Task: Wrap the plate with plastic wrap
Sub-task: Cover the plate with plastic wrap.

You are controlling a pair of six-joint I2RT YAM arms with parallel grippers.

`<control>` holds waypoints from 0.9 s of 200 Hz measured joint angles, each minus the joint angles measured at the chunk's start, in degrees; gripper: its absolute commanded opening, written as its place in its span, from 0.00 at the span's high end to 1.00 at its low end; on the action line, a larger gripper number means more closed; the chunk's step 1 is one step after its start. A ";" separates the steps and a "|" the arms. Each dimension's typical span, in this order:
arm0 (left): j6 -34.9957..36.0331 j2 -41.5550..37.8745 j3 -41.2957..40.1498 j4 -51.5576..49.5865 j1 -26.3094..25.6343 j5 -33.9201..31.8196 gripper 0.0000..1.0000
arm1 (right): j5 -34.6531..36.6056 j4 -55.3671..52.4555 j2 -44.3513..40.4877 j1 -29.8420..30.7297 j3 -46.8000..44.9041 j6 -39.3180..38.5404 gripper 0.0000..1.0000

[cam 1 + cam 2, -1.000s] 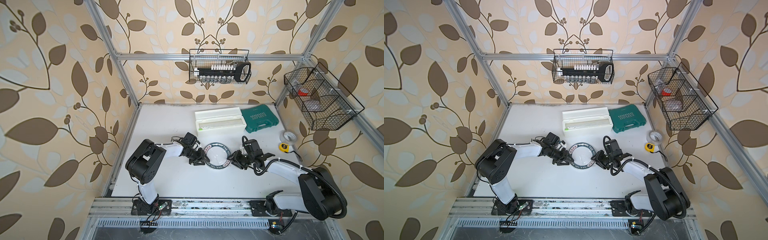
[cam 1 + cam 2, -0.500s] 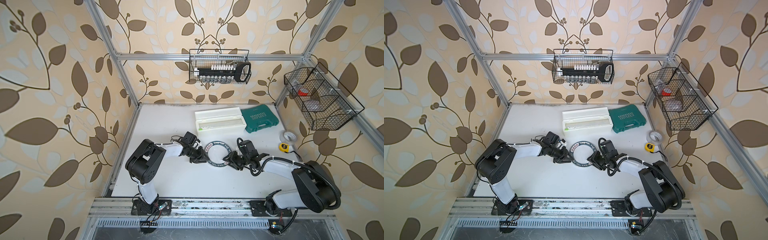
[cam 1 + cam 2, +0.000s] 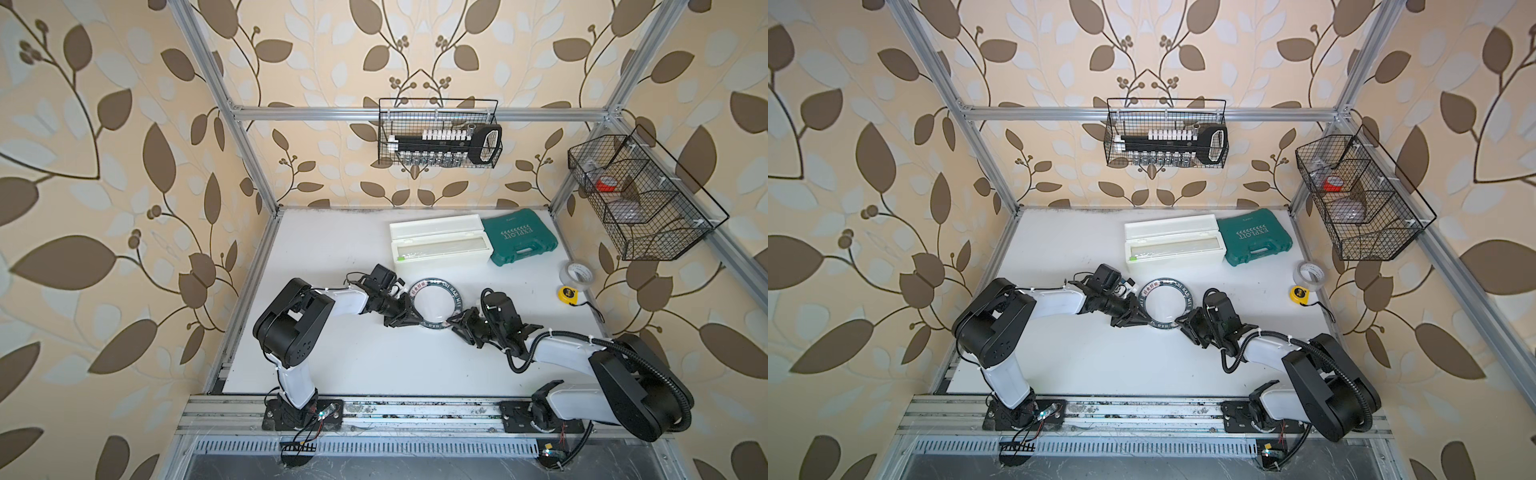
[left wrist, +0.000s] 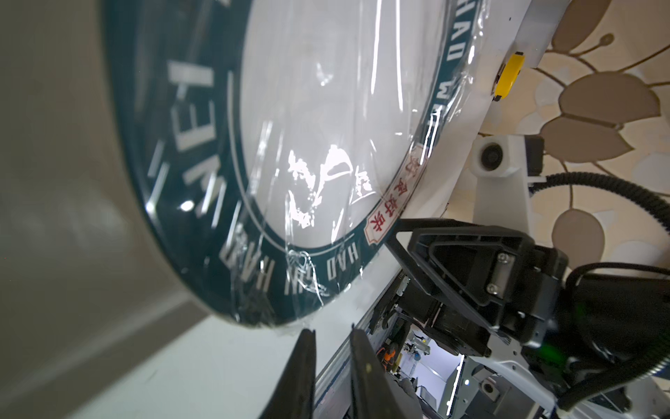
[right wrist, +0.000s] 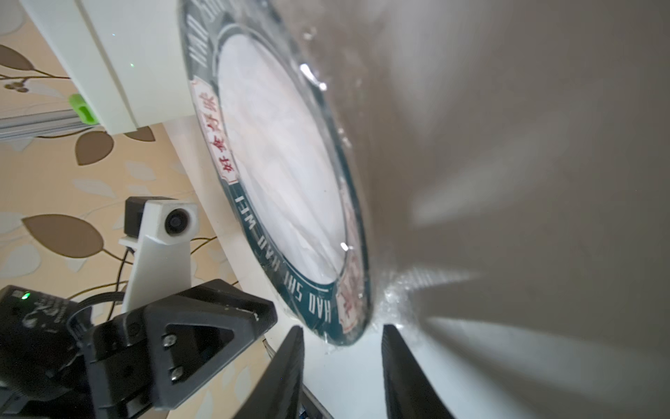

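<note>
Found both grippers drawn in closer to the plate (image 3: pixel 436 284) than a second before, and both set narrower; found the plate itself shifted slightly back, toward the box. Nearest, by the rail (image 3: pixel 395 409), noted the two arm bases, well apart. Next, met the left gripper (image 3: pixel 411 319) at the plate's near-left rim and the right gripper (image 3: pixel 457 326) at its near-right rim. So placed the plate between and just beyond both, about midway back on the table (image 3: pixel 332 257).

From the left wrist, saw the left fingers (image 4: pixel 297 370) standing a narrow slit apart with nothing plainly in it, though could not rule out a clear scrap there. Saw the loose edge of the wrap (image 4: pixel 315 181) lying on the table just ahead of those tips. From the right wrist, saw the right fingers (image 5: pixel 282 370) set wider, gripping nothing, with the plate's rim edge just ahead of the gap and crumpled wrap beside it.

Judged the left gripper the nearer to the loose edge. Judged tucking that edge under the rim to be the step in hand.

Saw the plate lying flat, face up, round and so without a long axis, with wrap crinkled across its face. Farther back, noted the box (image 3: pixel 440 245) near the plate's far side, long axis running left to right.
</note>
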 measured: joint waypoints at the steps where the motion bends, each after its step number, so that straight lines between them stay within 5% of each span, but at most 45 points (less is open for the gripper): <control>1: -0.02 -0.04 0.00 -0.09 0.00 0.00 0.64 | -0.04 -0.48 -0.07 -0.07 0.15 -0.22 0.53; 33: 1.88 -3.69 -0.85 -5.40 0.02 -0.70 0.47 | 0.02 -16.81 -3.08 -5.42 7.91 -12.98 0.44; 58: 3.08 -4.76 -0.63 -7.45 0.46 -2.80 0.46 | 2.95 -28.37 0.79 -10.47 19.17 -26.91 0.45; 88: 5.27 -2.84 2.19 -8.39 0.87 -6.40 0.50 | 7.69 -35.21 9.51 -9.38 29.59 -38.75 0.50; 159: 8.22 4.85 8.17 -8.15 1.20 -8.90 0.62 | 9.92 -38.16 21.99 -7.87 36.61 -47.65 0.52; 180: 8.52 5.77 8.31 -8.02 1.20 -8.68 0.69 | 7.63 -36.92 23.85 -7.58 37.53 -48.52 0.59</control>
